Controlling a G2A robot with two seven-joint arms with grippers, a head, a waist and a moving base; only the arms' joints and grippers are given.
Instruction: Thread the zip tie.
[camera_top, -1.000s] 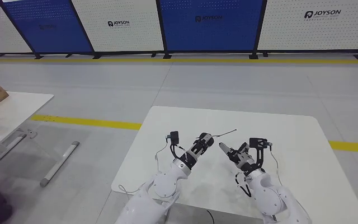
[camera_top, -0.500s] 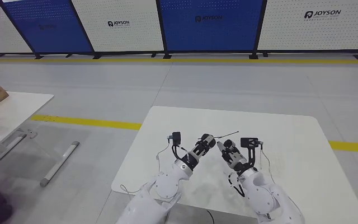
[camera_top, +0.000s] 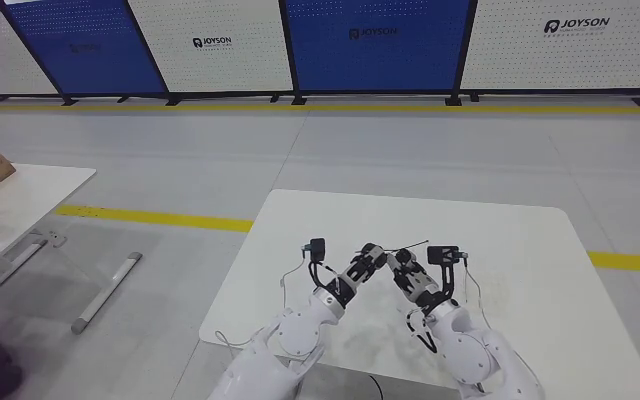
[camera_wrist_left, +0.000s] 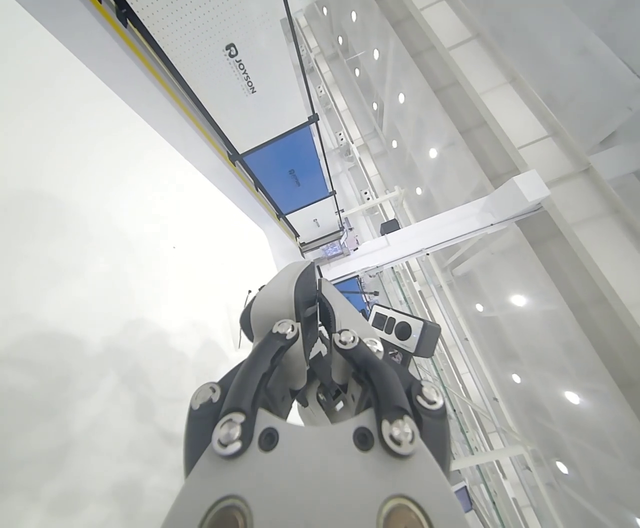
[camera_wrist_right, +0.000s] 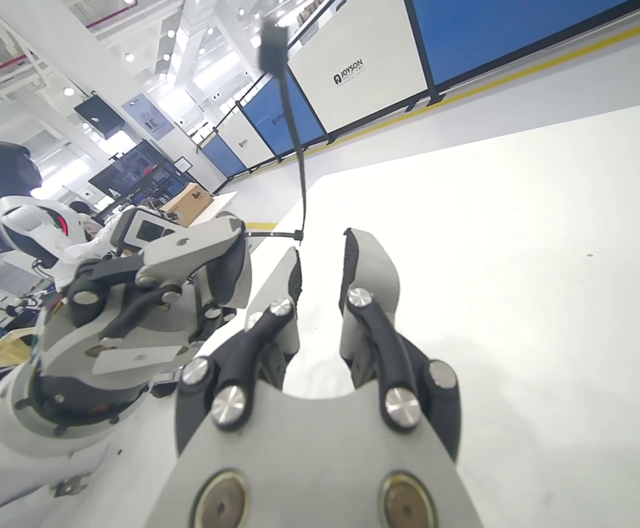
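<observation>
A thin black zip tie (camera_top: 410, 243) is held above the white table (camera_top: 520, 230), sticking out to the right of my left gripper (camera_top: 374, 252). That gripper (camera_wrist_left: 316, 280) is shut on one end of it. In the right wrist view the strap (camera_wrist_right: 292, 130) runs from the left gripper (camera_wrist_right: 242, 235) to a small block just past my right gripper's fingertips, then rises toward the camera. My right gripper (camera_wrist_right: 325, 255) is open, its jaws apart with nothing between them. It sits (camera_top: 401, 260) close beside the left one, nearly tip to tip.
The table's near edge lies just under both arms, and its far edge (camera_top: 400, 196) and right side have free room. A second white table (camera_top: 40, 190) stands to the left across the floor. Blue and white panels (camera_top: 375, 40) line the back.
My right gripper has moved left toward the left gripper, closing the gap between them. The left gripper with the zip tie shifted slightly right.
</observation>
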